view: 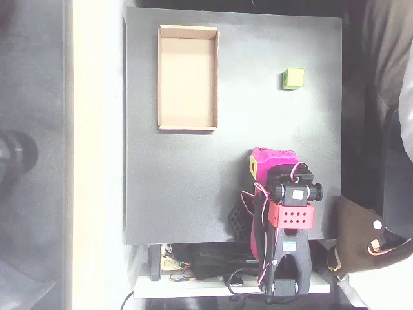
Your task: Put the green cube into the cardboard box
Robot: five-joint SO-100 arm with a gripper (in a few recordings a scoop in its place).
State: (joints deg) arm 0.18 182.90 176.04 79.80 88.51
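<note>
In the overhead view the green cube [292, 79] rests on the dark table at the upper right, alone and untouched. The cardboard box [188, 128] lies at the upper left, a shallow tan tray with an empty floor. The arm is folded near the bottom right, with its magenta gripper [271, 160] well below the cube and to the right of the box. From above the fingers are covered by the gripper body, so their state is unclear. Nothing is seen held.
The dark table [181, 194] ends at a pale strip on the left and at a shelf with cables [200, 268] below. A brown object [361, 232] sits off the table's right edge beside the arm base.
</note>
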